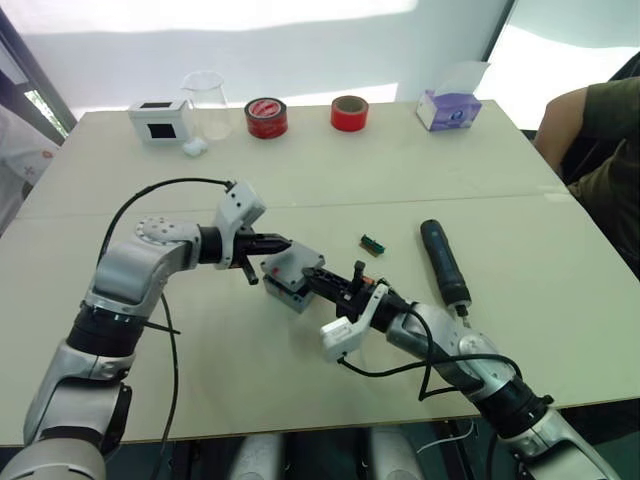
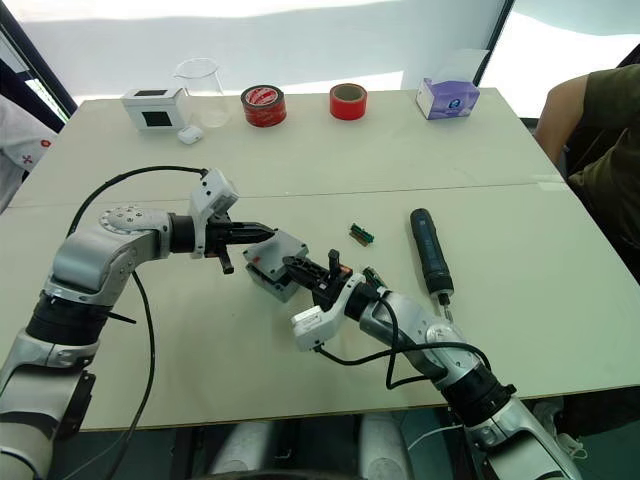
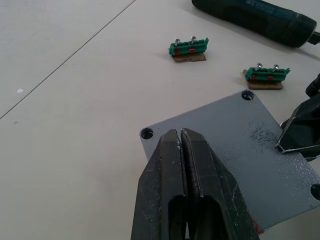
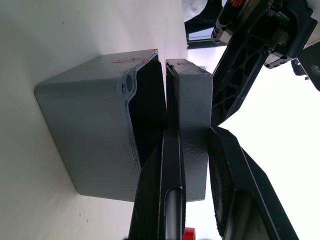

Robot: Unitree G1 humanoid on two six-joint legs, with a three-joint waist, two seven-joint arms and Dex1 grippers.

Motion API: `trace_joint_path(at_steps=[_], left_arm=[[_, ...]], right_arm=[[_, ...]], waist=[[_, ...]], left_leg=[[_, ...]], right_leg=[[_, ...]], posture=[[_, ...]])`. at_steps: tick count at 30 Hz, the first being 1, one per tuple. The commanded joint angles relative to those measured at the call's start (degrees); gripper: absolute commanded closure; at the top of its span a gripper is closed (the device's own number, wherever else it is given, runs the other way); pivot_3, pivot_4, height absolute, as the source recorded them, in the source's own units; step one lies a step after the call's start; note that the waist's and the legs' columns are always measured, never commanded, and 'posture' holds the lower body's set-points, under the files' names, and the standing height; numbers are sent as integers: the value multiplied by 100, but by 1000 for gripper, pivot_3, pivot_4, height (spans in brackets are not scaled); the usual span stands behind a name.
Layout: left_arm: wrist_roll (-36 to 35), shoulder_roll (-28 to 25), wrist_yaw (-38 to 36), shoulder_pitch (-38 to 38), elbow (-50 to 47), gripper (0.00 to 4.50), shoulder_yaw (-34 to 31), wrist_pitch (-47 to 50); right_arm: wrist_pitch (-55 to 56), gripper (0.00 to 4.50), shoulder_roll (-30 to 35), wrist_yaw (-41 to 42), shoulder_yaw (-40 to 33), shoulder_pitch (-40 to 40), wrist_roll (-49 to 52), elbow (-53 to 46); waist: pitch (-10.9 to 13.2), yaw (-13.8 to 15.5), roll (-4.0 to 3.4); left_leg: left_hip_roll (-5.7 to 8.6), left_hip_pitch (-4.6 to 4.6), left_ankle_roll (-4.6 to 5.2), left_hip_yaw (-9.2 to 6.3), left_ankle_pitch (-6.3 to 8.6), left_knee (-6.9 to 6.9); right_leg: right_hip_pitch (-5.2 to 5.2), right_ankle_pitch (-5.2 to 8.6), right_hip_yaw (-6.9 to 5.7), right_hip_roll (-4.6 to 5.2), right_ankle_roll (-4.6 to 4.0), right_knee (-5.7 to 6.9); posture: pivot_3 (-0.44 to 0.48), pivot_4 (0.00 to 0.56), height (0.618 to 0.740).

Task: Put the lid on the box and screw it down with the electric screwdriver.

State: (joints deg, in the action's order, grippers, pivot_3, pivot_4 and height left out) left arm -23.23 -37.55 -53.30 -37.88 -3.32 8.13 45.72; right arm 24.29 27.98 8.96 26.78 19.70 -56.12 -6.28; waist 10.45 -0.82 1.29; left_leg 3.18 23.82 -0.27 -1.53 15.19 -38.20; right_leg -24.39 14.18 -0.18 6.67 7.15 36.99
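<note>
Your right pincer point(image 2: 305, 268) is clamped on one edge of the lid point(image 4: 192, 112), one finger under it and one over, holding it a crack above the open box point(image 4: 95, 140). The box sits mid-bench point(image 1: 300, 170), its red mark showing at the rim in the right wrist view. Your left pincer point(image 3: 181, 137) has its fingers pressed together with nothing between them, tips resting on or just over the lid's top near a corner hole; contact is hard to confirm.

The lid looks like rigid cast metal, a fairly thick plate, so an edge pinch holds it, but it will pivot if you push off-centre. The painted surface looks smooth, so expect some slip under the closed tips. The box is probably light and may skate on the bench when you press.

The electric screwdriver point(image 1: 443, 262) lies to your right, near the box, untouched. It's a long, likely heavier cylinder, so grab mid-body. Two small green screw holders point(image 3: 189, 49) lie between it and the box.
</note>
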Motion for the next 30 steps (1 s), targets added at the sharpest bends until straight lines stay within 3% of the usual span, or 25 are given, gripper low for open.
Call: trace_joint_path(at_steps=[1,22,24,27,30], left_arm=[[-44,-12,-1,-70,-123,4444,-158,-27],[68,-181,-190,71,-233,4444,33,-63],[238,-298,-302,190,-309,4500,257,-196],[431,-399,-400,320,-363,4500,496,-393],[575,-448,-458,378,-340,4500,669,-435]], right_arm=[[151,4375,-7,-250,-54,-18,3,-255],[298,4375,92,-479,40,-65,-161,225],[265,3374,72,-469,26,-87,-119,269],[244,2456,49,-480,23,-74,-116,306],[251,1228,65,-493,30,-85,-124,308]], waist=[[0,0,0],[0,0,0],[0,-7,0],[-3,-4,3],[-4,-3,2]], left_leg=[[0,0,0,0,0,0],[0,0,0,0,0,0],[0,-1,0,0,0,0],[-3,-2,0,1,0,1],[-1,-47,5,2,3,3]], right_leg=[[0,0,0,0,0,0],[0,0,0,-1,0,0],[0,0,0,-1,0,0],[1,0,1,-1,0,0],[48,4,1,-1,-5,-9]], posture=[[0,150,740],[0,150,740],[0,150,740],[0,150,740],[0,150,740]])
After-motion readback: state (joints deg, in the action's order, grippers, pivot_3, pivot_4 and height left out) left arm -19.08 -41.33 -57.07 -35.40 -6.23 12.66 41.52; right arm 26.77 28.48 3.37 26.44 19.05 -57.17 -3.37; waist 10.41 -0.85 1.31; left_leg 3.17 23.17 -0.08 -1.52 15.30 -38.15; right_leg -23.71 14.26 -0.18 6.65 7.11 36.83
